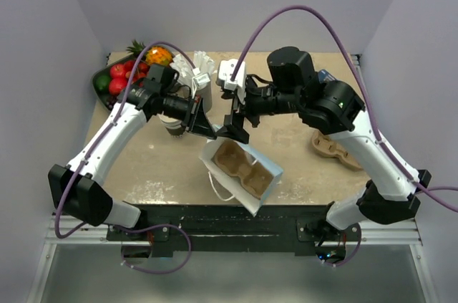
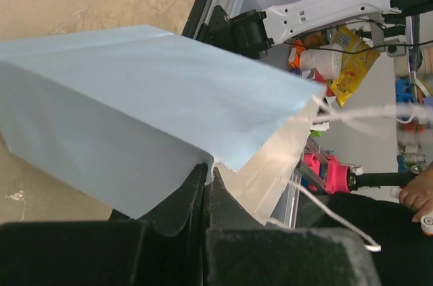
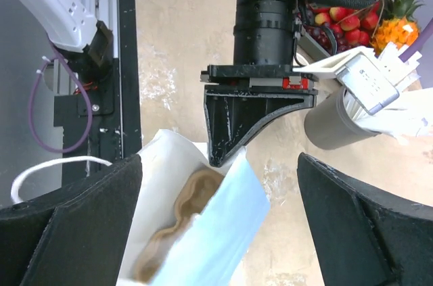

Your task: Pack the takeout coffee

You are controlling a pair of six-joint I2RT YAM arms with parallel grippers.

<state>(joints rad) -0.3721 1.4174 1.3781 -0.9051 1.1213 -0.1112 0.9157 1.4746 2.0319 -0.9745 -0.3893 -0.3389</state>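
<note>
The takeout coffee is partly visible in the top view. A white and pale blue paper bag lies tilted at the table's front middle, mouth up, with a brown pulp cup carrier inside. My left gripper is shut on the bag's far rim; in the left wrist view its jaws pinch the blue paper. My right gripper hangs open just over the bag's mouth, its wide fingers either side of the bag and the carrier, nothing between them.
The brownish coffee cup peeks from under the left forearm; I cannot tell if it has a lid. A grey cup of white sticks and a fruit bowl stand at the back left. A second pulp carrier lies at the right.
</note>
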